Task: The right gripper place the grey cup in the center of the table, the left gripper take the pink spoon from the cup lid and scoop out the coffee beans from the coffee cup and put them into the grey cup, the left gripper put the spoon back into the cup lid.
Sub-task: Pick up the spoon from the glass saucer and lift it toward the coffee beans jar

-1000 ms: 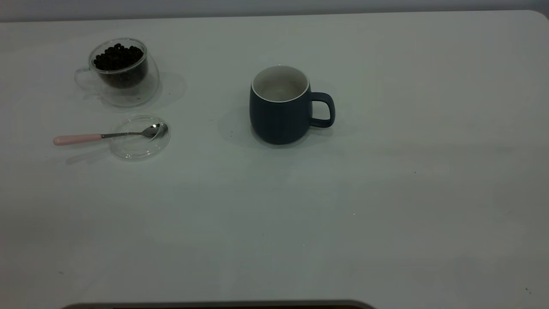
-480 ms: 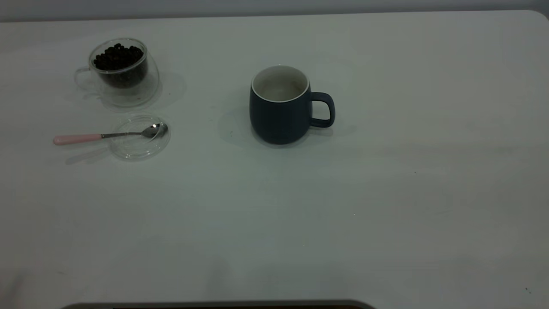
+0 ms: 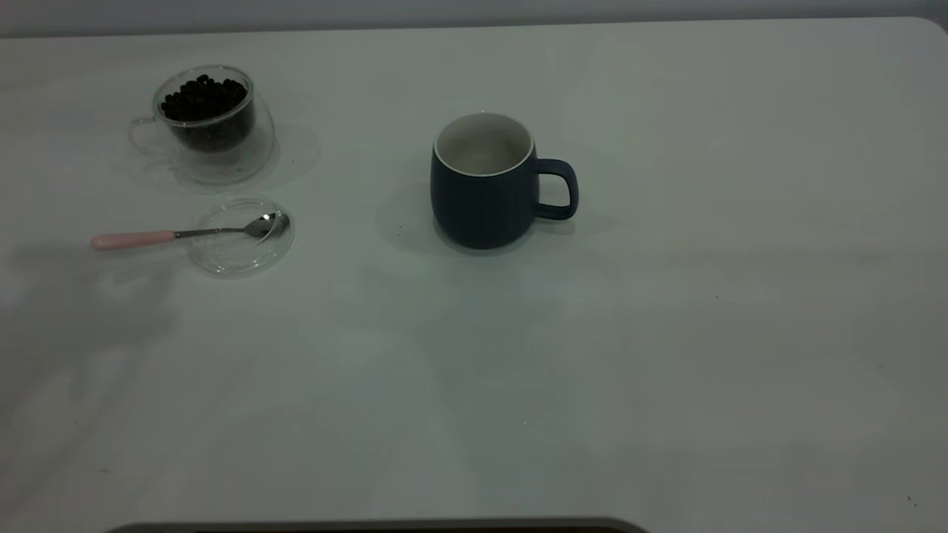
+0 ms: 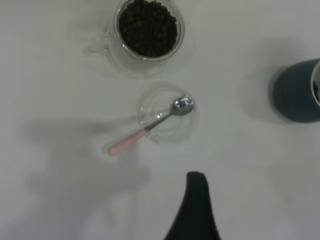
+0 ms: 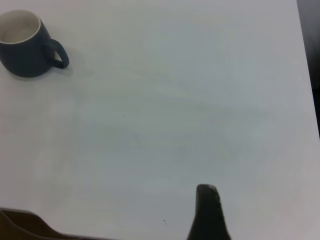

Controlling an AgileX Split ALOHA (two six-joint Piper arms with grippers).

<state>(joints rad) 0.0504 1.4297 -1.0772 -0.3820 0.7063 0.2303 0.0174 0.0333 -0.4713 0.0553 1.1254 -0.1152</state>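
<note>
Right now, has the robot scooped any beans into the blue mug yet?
Not yet. The grey cup already stands mid-table, looking empty. The pink spoon lies untouched in the cup lid, and the left gripper hovers nearby, holding nothing. Taking the spoon, scooping coffee beans and returning it remain.

A big soft shadow now lies on the table [image 3: 666, 333] at the exterior view's left, below the pink spoon [image 3: 133, 240] and the cup lid [image 3: 241, 255]. A second ago that spot is bright. The shadow spreads bigger each time.
</note>
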